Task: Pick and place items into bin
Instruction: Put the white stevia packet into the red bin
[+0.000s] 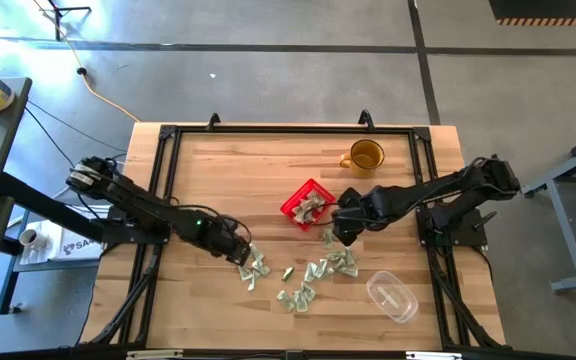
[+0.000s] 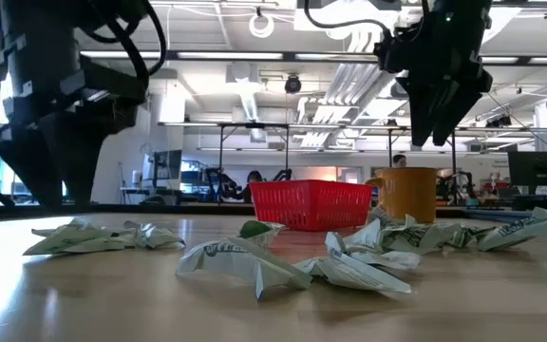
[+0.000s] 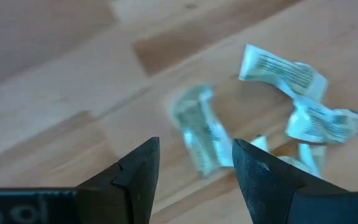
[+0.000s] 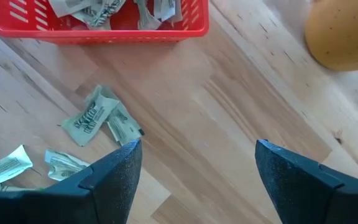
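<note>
While both arms reach in over the wooden table point(image 1: 218, 170), neither gripper holds anything. Seen from above, the left gripper point(image 1: 240, 255) sits low at the near-left edge of the scattered items point(image 1: 313, 275). Its wrist view shows the two dark fingers point(image 3: 132, 177) spread a moderate way apart, with one pale green-and-white wrapper point(image 3: 199, 129) lying on the wood in the gap ahead of them; whether a fingertip touches it cannot be told. More wrappers lie just beyond.

The right gripper point(image 1: 346, 232) hangs just beside the red bin point(image 1: 293, 205), on the side toward the loose pile. Its fingers point(image 4: 114, 177) are opened wide, with bare wood between them and nothing touching either. From table height it is raised well clear of the surface.

The bin stands near the middle of the table, with several wrappers already inside point(image 4: 86, 9). An amber mug point(image 1: 365, 157) stands behind it, and a clear plastic container point(image 1: 392, 297) lies at the near right, apart from the pile.
</note>
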Controlling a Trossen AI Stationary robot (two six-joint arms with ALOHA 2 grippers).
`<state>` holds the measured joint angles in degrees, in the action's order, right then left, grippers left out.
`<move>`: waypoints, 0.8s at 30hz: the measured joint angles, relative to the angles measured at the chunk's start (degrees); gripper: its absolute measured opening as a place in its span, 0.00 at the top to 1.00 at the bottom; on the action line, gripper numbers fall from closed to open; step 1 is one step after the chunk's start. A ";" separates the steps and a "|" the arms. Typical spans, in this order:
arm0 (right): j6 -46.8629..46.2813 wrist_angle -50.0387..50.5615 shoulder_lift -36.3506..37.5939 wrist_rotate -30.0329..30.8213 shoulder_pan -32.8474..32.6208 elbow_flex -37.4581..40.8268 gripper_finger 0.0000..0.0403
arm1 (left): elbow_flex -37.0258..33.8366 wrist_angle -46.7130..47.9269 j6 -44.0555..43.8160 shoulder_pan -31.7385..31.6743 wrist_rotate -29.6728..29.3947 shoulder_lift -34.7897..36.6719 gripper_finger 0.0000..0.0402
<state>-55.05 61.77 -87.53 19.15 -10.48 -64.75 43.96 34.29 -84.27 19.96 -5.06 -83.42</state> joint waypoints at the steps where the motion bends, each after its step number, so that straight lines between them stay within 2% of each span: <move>1: -0.26 0.00 0.00 0.01 0.00 0.00 0.25 | -1.04 -2.51 -0.04 -0.03 0.03 0.00 0.42; 4: -0.85 0.10 0.00 -0.36 0.00 0.00 0.25 | -3.47 -8.58 -0.81 -0.08 -0.09 -0.74 0.42; 7: -1.50 0.12 0.00 -0.69 -0.30 0.00 0.25 | -4.95 -9.49 -1.60 -0.02 0.00 -1.91 0.42; 10: -1.79 0.93 0.00 -0.67 -0.73 0.00 0.25 | -5.14 -8.79 -0.68 -0.02 -0.06 -3.05 0.48; 13: -1.89 2.13 0.00 -0.36 -1.28 0.00 0.25 | -5.23 -8.30 1.27 -0.04 -1.37 -3.39 0.60; 18: -2.20 5.32 0.00 1.74 -2.41 0.00 0.25 | -5.07 -8.10 5.21 -2.13 -4.14 -3.08 0.91; 19: -3.06 6.25 0.00 2.51 -2.86 0.00 0.25 | -4.55 -7.86 6.54 -2.72 -4.58 -2.88 0.94; 21: -4.93 7.85 0.10 4.03 -3.97 0.00 0.25 | -3.20 -6.97 9.86 -4.19 -6.40 -2.22 0.94; 24: -8.01 9.50 0.26 4.55 -5.80 0.00 0.25 | 1.75 -6.62 16.55 -7.39 -7.42 -0.01 0.88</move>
<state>-63.06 71.27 -87.26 23.70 -16.28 -64.75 45.71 27.66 -67.71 12.58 -12.48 -83.43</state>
